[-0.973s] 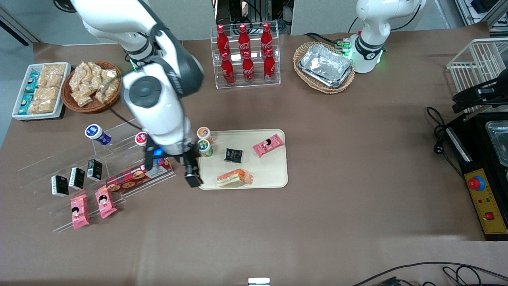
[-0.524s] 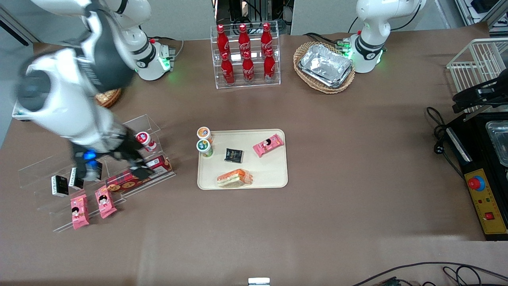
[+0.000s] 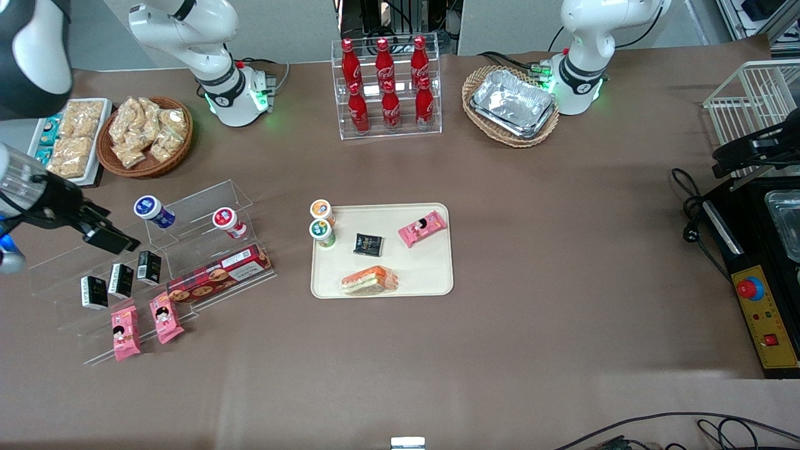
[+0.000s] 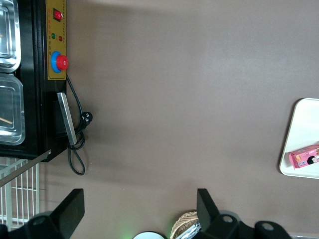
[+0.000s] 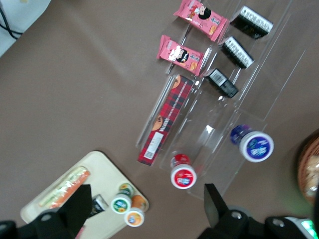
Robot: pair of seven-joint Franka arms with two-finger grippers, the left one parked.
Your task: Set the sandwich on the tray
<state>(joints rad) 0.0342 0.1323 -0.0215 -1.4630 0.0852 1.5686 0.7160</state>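
Note:
The wrapped sandwich (image 3: 369,280) lies flat on the cream tray (image 3: 425,262), at the tray's edge nearest the front camera. My right gripper (image 3: 103,234) is open and empty. It hangs high above the clear stepped rack, far from the tray toward the working arm's end of the table. In the right wrist view the gripper (image 5: 147,209) shows its two dark fingers wide apart with nothing between them, and the sandwich (image 5: 64,186) on the tray (image 5: 102,167) lies below one finger.
The tray also holds a black packet (image 3: 368,244), a pink packet (image 3: 422,228) and two cups (image 3: 322,224). The clear stepped rack (image 3: 187,206) carries cups, cartons, a biscuit box (image 3: 219,273) and pink packets. A cola rack (image 3: 387,87) and a foil-tray basket (image 3: 511,105) stand farther from the front camera.
My right arm has swung away from the tray, over the stepped rack and upward toward the working arm's end. The sandwich has stayed on the tray.

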